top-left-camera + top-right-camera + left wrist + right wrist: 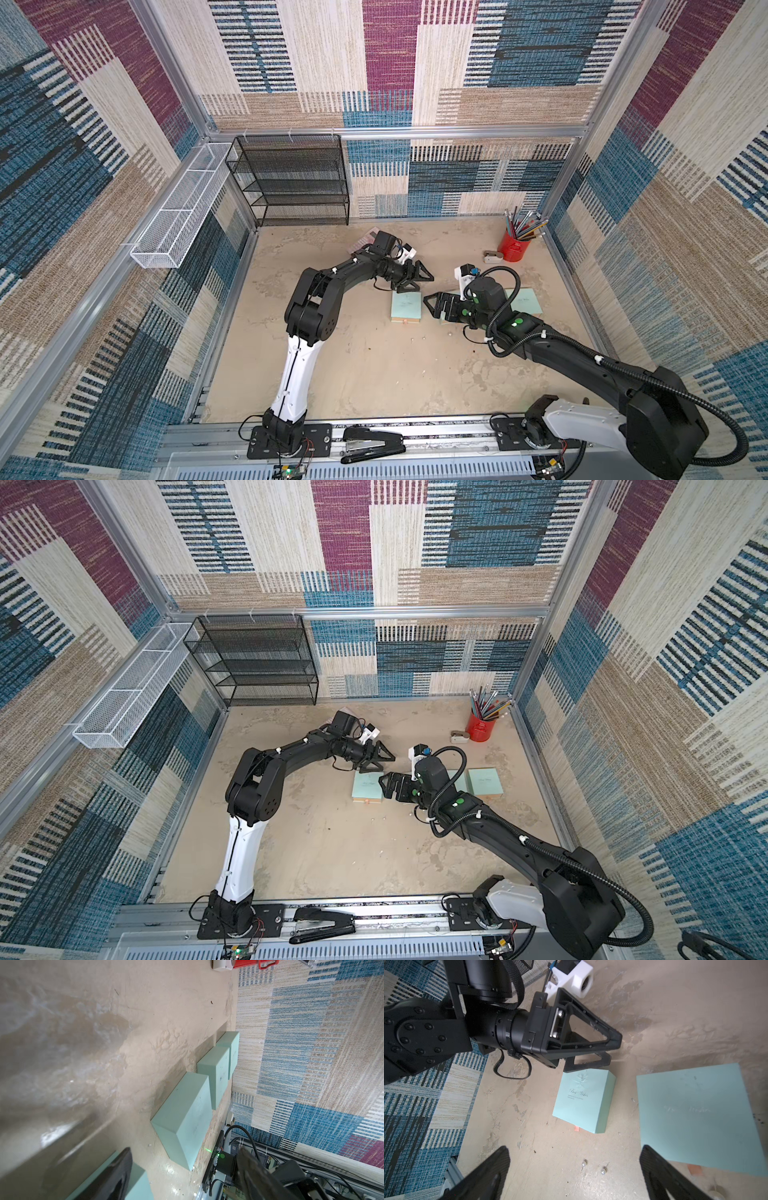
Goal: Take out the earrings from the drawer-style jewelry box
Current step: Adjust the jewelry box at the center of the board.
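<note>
Two tiny pearl stud earrings (584, 1164) (603, 1171) lie on the beige floor, in front of the mint-green boxes. My right gripper (575, 1150) is open well above the table, with its fingers wide apart and nothing held. A small mint-green drawer-style jewelry box (584, 1103) (406, 306) has a pink pull tab (577, 1128) at its near edge. A larger mint-green box (699, 1113) lies beside it. My left gripper (426, 279) (612, 1051) hovers open and empty at the small box's far edge. The left wrist view shows a row of mint boxes (187, 1122).
A red pencil cup (515, 245) and a small white object (492, 257) stand at the back right. A black mesh shelf (291, 178) stands against the back wall. A white wire basket (178, 216) hangs on the left wall. A black stapler (374, 446) lies on the front rail.
</note>
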Tool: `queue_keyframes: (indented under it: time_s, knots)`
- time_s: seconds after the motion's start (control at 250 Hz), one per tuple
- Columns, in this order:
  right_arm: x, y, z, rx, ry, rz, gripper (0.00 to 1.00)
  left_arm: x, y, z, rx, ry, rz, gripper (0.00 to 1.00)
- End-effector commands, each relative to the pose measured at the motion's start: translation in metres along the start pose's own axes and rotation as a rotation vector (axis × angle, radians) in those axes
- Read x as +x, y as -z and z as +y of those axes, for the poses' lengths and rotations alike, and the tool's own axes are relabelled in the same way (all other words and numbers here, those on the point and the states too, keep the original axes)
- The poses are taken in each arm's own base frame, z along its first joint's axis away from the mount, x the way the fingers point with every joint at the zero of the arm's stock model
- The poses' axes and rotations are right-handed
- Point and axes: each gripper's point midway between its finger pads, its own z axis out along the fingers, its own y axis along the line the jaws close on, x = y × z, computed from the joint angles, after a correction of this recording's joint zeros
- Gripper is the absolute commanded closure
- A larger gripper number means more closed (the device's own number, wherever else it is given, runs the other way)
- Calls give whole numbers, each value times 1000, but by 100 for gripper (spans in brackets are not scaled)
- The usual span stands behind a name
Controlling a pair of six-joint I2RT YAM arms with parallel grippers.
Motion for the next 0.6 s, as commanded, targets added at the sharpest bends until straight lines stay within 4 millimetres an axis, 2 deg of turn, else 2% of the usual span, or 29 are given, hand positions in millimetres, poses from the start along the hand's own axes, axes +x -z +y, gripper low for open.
queue_keyframes:
  time_s: [0.0,0.136,0.236,0.32,0.388,0.46,0.516,0.596]
  knots:
    - [-3,3,2,-14,1,-17,1,4,0,-4,7,18,7,20]
    - [0,3,-1,-12,-4,-16,1,4,1,-12,30,13,3,20]
    - [1,3,-1,-14,-10,-14,1,-1,9,-31,72,-6,-20,20]
    - [2,3,-2,-10,-12,-14,1,-6,23,-50,87,-33,-62,21]
    - [1,6,-4,2,-11,-21,1,-6,43,-54,55,-39,-122,21]
    - [-1,9,-5,15,-4,-28,1,-3,70,-43,-26,-12,-216,20]
    - [-1,11,-5,15,1,-28,1,8,87,-22,-118,33,-264,19]
    - [0,11,-6,23,10,-16,1,30,101,8,-246,76,-272,17]
